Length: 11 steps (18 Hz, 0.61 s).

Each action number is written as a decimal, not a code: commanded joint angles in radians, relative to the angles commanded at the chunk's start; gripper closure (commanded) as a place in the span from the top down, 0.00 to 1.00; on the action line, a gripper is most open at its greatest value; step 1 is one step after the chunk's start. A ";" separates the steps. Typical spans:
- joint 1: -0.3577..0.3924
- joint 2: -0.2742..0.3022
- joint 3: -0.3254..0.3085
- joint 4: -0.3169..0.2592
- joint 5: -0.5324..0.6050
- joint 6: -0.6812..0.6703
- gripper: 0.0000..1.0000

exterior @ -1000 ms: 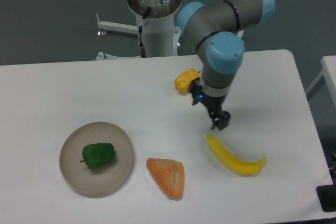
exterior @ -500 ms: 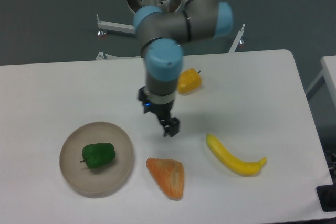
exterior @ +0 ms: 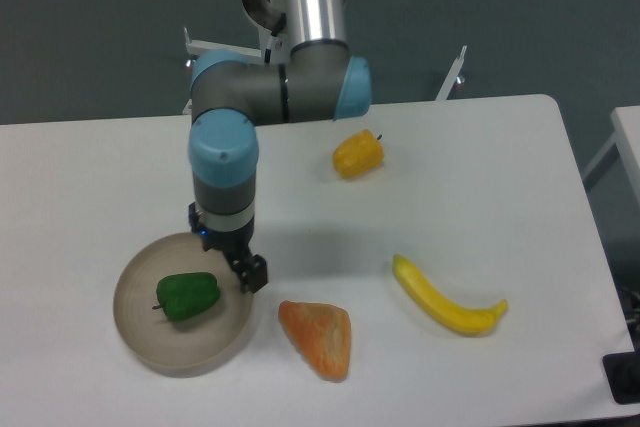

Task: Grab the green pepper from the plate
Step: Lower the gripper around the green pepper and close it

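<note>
We list: pepper [exterior: 187, 296] on plate [exterior: 150, 347], lower left | end effector [exterior: 252, 276] over plate's right rim, beside pepper, fingers open | desk [exterior: 480, 177]: yellow pepper [exterior: 358, 154], banana [exterior: 446, 299], bread [exterior: 318, 338].

The pepper [exterior: 187, 296] lies on the plate [exterior: 150, 347], left of the fingers [exterior: 252, 275].

No readable text, label, brand, number or sign appears anywhere (not on the robot arm [exterior: 300, 97], the plate [exterior: 135, 332], the foods or the white table [exterior: 500, 177]).
</note>
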 joint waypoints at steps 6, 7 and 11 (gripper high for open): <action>-0.044 -0.034 0.000 0.041 0.000 0.000 1.00; -0.046 -0.044 -0.002 0.063 0.000 0.000 1.00; -0.049 -0.069 0.000 0.104 0.000 0.002 0.98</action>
